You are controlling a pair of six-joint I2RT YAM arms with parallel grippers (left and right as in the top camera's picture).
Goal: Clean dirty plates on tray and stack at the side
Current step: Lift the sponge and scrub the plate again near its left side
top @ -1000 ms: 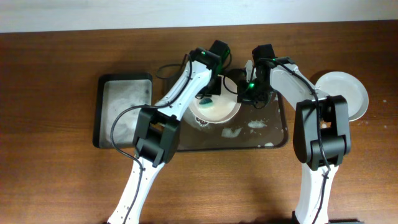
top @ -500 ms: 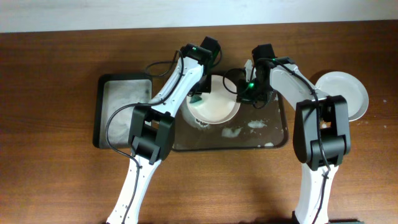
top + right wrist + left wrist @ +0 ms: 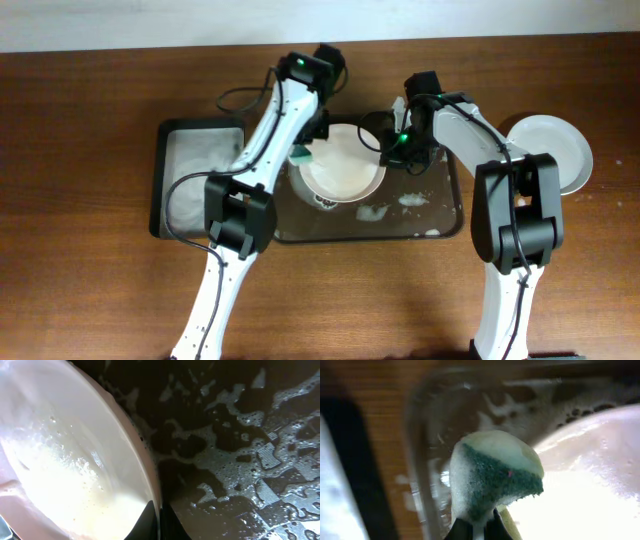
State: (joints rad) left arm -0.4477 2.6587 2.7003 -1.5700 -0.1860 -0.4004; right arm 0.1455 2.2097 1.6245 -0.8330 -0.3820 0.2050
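A white plate [image 3: 345, 170] sits tilted on the large dark tray [image 3: 445, 225], wet and soapy. My right gripper [image 3: 390, 152] is shut on the plate's right rim [image 3: 145, 475]; the rim runs between its fingers. My left gripper [image 3: 303, 152] is shut on a green and pale sponge [image 3: 492, 477], held at the plate's left edge over the tray's foamy left end. The plate's surface [image 3: 585, 475] shows at right in the left wrist view. A clean white plate [image 3: 555, 150] lies on the table right of the tray, partly under my right arm.
A smaller black tray [image 3: 160, 180] with foam stands left of the big tray. Foam patches [image 3: 372, 212] lie on the big tray below the plate. Soapy water covers the tray floor [image 3: 240, 450] beside the held plate.
My left gripper has moved the sponge left across the plate, from its middle to its left edge. The right gripper and plate have stayed in place.
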